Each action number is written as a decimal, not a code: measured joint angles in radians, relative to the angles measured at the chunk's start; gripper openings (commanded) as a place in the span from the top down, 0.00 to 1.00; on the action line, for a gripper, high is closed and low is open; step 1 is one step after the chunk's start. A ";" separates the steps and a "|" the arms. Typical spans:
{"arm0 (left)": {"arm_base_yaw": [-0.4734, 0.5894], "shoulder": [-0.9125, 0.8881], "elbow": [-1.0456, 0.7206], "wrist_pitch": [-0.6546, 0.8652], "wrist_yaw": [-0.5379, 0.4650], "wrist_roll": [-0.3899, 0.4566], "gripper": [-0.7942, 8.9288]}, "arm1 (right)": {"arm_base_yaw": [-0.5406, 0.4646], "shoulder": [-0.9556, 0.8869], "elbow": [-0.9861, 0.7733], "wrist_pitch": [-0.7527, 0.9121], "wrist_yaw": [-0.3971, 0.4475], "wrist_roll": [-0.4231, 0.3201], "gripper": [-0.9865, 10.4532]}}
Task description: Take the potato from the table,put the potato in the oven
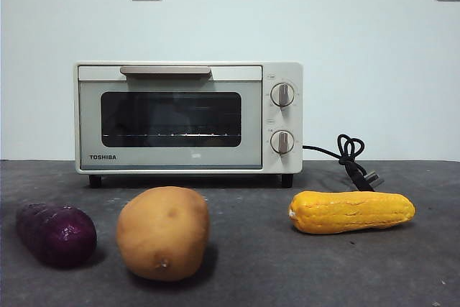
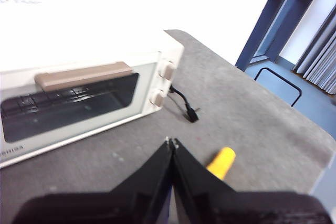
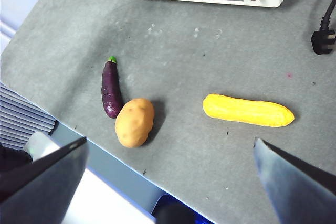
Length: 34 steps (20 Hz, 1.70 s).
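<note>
On the flat dark grey felt-like worktop [image 1: 302, 271], front view, near edge at about 7 o'clock: one large egg-shaped tan-brown potato [image 1: 163, 233] with small dark eye spots, lying on its side. Just beside it at its 9 o'clock, possibly touching it: one dark purple eggplant [image 1: 55, 233]. At its 3 o'clock, well apart: one long bumpy yellow-orange vegetable [image 1: 351, 211].

Behind these, at 12 o'clock: one cream-white boxy Toshiba toaster oven [image 1: 188, 117], dark glass door closed, bar handle along the top of the door, two round knobs on its right face. Black cord with plug [image 1: 353, 161] coiled on the worktop at the oven's 3 o'clock.

Right pincer [image 3: 168, 177]: raised high above the worktop's near edge, jaws spread wide, holding nothing. In its wrist view the potato lies below and between the jaws, nearer the jaw on the purple eggplant's side, not touched.

Left pincer [image 2: 171, 142]: jaws pressed together, holding nothing, raised over the worktop facing the oven's knob end, with one end of the yellow-orange vegetable showing just beside its tips. Potato not seen in that view.
</note>
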<state>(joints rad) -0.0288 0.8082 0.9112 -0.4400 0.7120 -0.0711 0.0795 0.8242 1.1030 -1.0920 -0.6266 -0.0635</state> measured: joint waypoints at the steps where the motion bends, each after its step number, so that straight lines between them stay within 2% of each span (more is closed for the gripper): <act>1: -0.015 0.070 0.031 0.027 -0.034 0.000 0.93 | 0.000 0.000 0.000 0.000 0.000 0.001 0.38; 9: -0.108 0.578 0.371 0.076 -0.226 0.090 0.93 | 0.000 0.000 0.000 0.000 0.000 0.012 0.39; 12: -0.134 0.705 0.436 0.098 -0.271 0.119 0.93 | 0.000 0.000 0.000 0.000 0.000 0.015 0.39; 17: -0.166 0.818 0.444 0.193 -0.336 0.140 0.93 | 0.000 0.000 0.000 0.000 0.000 0.022 0.39; 23: -0.189 0.864 0.448 0.212 -0.385 0.188 0.93 | 0.000 0.001 0.000 0.000 0.000 0.023 0.39; 29: -0.197 0.871 0.468 0.158 -0.376 0.201 0.93 | 0.000 0.001 0.000 0.000 0.000 0.023 0.39; 34: -0.220 0.858 0.481 -0.089 -0.204 0.204 0.93 | 0.000 0.001 0.000 0.000 0.000 0.023 0.39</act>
<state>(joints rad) -0.2493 1.6665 1.3918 -0.5289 0.5079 0.1329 0.0795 0.8253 1.1030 -1.0916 -0.6266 -0.0406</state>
